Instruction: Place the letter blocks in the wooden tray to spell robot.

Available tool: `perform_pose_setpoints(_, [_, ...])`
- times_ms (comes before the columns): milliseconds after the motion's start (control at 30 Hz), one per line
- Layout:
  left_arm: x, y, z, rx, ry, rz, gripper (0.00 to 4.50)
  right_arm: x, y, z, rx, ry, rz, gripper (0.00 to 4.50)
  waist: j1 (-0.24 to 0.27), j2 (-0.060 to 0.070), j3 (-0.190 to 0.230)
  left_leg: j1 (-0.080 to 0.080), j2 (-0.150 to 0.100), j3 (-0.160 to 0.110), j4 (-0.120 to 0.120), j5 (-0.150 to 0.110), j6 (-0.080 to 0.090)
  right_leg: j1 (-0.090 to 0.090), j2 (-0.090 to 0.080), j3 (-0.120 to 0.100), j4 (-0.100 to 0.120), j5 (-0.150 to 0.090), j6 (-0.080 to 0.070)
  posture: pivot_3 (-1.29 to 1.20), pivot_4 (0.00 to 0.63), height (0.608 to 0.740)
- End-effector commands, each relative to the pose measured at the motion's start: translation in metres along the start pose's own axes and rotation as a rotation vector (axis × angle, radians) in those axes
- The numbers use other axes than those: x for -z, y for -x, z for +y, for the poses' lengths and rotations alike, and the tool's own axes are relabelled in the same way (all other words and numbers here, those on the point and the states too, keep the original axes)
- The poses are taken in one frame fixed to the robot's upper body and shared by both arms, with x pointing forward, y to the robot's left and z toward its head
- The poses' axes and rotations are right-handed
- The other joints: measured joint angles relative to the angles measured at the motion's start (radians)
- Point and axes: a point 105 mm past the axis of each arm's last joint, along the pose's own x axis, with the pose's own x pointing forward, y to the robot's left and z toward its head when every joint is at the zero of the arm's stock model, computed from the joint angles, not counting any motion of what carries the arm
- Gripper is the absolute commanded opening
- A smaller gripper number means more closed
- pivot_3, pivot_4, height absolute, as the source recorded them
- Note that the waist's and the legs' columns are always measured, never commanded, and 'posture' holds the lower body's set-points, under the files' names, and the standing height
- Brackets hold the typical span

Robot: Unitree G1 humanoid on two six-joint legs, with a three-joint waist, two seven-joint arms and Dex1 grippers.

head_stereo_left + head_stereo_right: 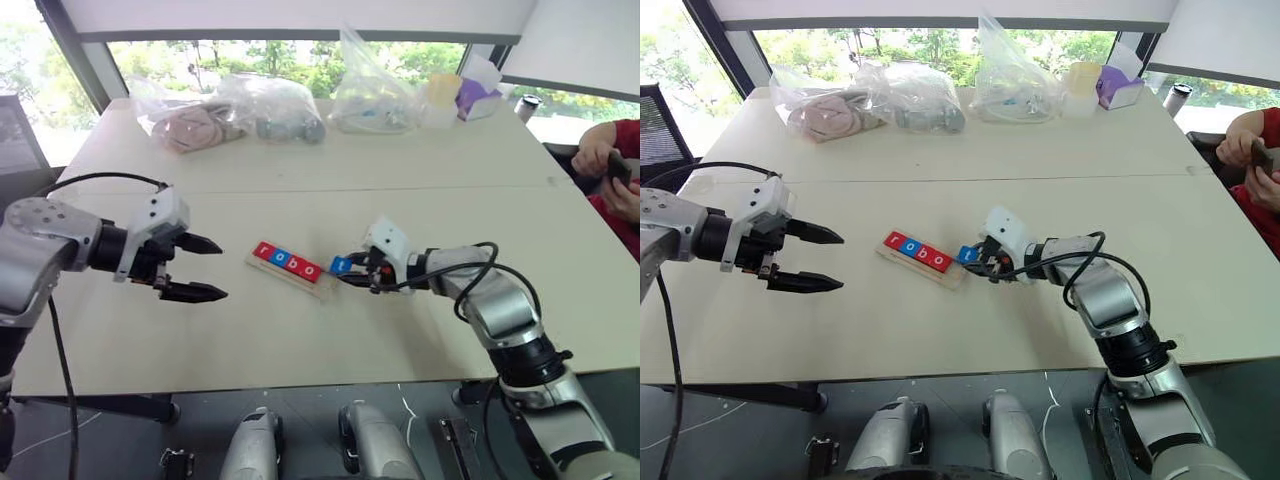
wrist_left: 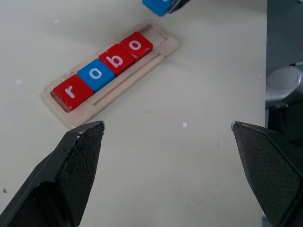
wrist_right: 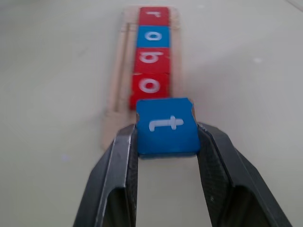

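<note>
1. My right gripper (image 3: 166,137) pinches the blue t block (image 3: 166,126); the tray (image 2: 163,49), holding r, o, b, o, lies just ahead.
2. My left gripper (image 1: 205,268) hangs open, well clear.
3. Lowered tilted, the block could catch the rim or nudge the red o (image 3: 149,85).

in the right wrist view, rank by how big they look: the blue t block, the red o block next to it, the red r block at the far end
1. blue t block, largest, but it sits closest to the camera, held in the right end effector
2. red o block
3. red r block, smallest, being farthest away

The differences look like nearness, so true sizes may well match.
</note>
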Motion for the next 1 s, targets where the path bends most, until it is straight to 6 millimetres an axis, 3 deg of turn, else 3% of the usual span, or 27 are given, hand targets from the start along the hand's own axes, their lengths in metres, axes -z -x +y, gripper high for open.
perform_pose_setpoints(33, [-0.008, 0.001, 0.0, -0.006, -0.044, -0.01, 4.5, -0.008, 0.0, 0.01, 0.008, 0.01, 0.003, 1.15, 0.0, 0.0, 0.0, 0.0, 0.0, 0.001, 0.0, 0.0, 0.0, 0.0, -0.001, 0.0, -0.001, 0.0, 0.0, 0.0, 0.15, 0.74])
perform_pose_setpoints(533, [-0.008, -0.006, 0.0, -0.012, -0.026, -0.044, 4.5, 0.001, -0.014, -0.002, 0.052, 0.029, 0.066, 1.15, -0.011, 0.0, 0.0, -0.002, 0.0, 0.0, 0.0, 0.0, 0.0, 0.0, 0.001, 0.0, -0.003, 0.0, 0.001, 0.0, 0.15, 0.74])
perform_pose_setpoints(1000, [-0.006, -0.005, 0.003, -0.041, -0.01, -0.051, 4.5, -0.011, -0.026, 0.005, 0.02, 0.033, 0.024, 1.15, -0.011, 0.0, 0.0, -0.002, 0.0, 0.0, 0.0, 0.0, 0.0, 0.0, 0.001, 0.0, -0.003, 0.0, 0.001, 0.0, 0.15, 0.74])
